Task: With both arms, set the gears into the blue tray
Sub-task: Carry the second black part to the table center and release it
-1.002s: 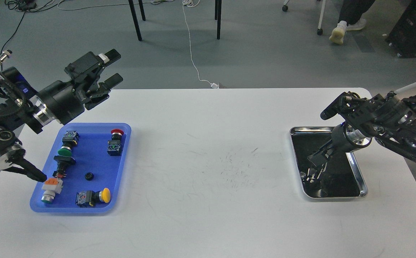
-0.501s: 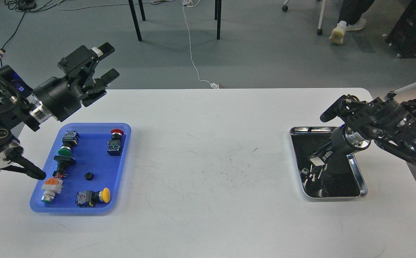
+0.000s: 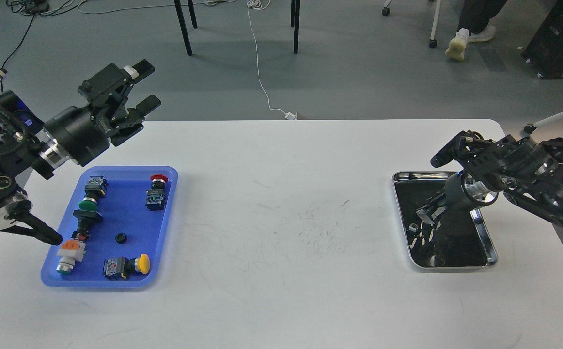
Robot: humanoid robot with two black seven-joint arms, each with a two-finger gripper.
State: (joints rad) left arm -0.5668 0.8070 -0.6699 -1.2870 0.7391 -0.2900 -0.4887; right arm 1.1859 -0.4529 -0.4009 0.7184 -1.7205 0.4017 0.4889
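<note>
The blue tray (image 3: 127, 213) lies at the left of the white table. One small black gear (image 3: 120, 238) rests in it, among several push-button switches. My left gripper (image 3: 144, 87) hovers open and empty above and behind the tray's far edge. My right gripper (image 3: 424, 216) points down and to the left into the steel tray (image 3: 491, 245) on the right. Its dark fingers blend with the tray's dark inside. I cannot tell whether they are open, shut, or holding a gear. No other gear shows clearly in the steel tray.
Switches with red (image 3: 158, 179), green (image 3: 87, 204) and yellow (image 3: 142, 263) caps lie in the blue tray, plus a white-and-orange one (image 3: 68, 253) at its left rim. The white table (image 3: 286, 218) spans between the two trays. Chair legs and cables lie on the floor beyond.
My right gripper has come down and drawn back toward the steel tray's far end. My left gripper shifted slightly left and up, staying open. The gear in the blue tray has not moved.
</note>
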